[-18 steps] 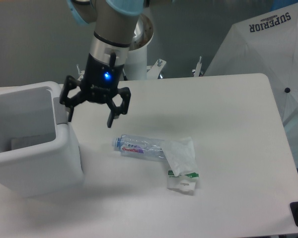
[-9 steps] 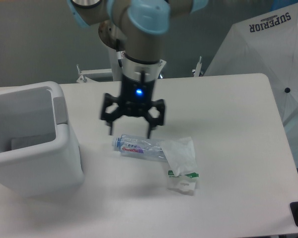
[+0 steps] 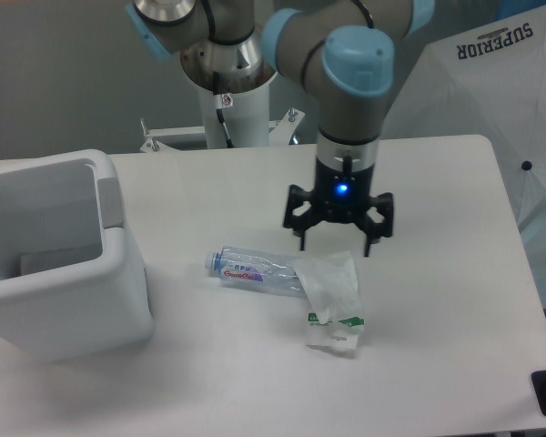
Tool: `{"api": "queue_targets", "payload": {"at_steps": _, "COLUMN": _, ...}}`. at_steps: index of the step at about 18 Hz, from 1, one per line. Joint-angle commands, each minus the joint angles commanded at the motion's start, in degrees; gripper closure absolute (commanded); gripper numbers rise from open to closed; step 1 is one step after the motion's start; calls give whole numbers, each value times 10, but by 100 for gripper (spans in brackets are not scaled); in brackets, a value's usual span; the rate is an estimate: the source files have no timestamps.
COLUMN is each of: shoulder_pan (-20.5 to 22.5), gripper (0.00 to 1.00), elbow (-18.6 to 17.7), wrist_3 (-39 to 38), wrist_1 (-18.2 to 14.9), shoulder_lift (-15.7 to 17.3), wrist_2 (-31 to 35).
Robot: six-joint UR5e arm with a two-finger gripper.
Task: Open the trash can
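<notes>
Gripper point(image 3: 335, 243): you have it spread wide, grasping nothing, hanging above the table point(image 3: 437, 300) just over the crumpled plastic wrapper point(image 3: 332, 296). Trash can point(image 3: 59, 264): far left, lid up, interior exposed. Bottle point(image 3: 255, 271): lying flat, partly under the wrapper.

bottle point(image 3: 255, 271) and wrapper point(image 3: 332, 296) mid-table

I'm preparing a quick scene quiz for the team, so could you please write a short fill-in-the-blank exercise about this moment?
1. The trash can stands with its lid ____.
2. The tool hovers with its fingers ____.
3. The plastic bottle lies on its ____ on the table.
4. The crumpled wrapper covers one ____ of the bottle.

Missing words: open; open; side; end
</notes>
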Motion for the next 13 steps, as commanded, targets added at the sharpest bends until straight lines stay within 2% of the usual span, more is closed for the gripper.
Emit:
{"api": "queue_targets", "payload": {"at_steps": 3, "shoulder_pan": 18, "gripper": 0, "elbow": 19, "wrist_3": 65, "wrist_1": 3, "shoulder_lift": -25, "wrist_2": 0}}
{"api": "queue_targets", "payload": {"at_steps": 6, "shoulder_pan": 18, "gripper": 0, "elbow": 52, "wrist_3": 78, "wrist_1": 4, "shoulder_lift": -51, "wrist_2": 4}}
{"api": "queue_targets", "payload": {"at_steps": 11, "shoulder_pan": 42, "gripper": 0, "elbow": 55, "wrist_3": 153, "wrist_1": -8, "shoulder_lift": -49, "wrist_2": 11}}
{"api": "queue_targets", "payload": {"at_steps": 13, "shoulder_pan": 47, "gripper": 0, "elbow": 67, "wrist_3": 163, "wrist_1": -30, "shoulder_lift": -50, "wrist_2": 27}}
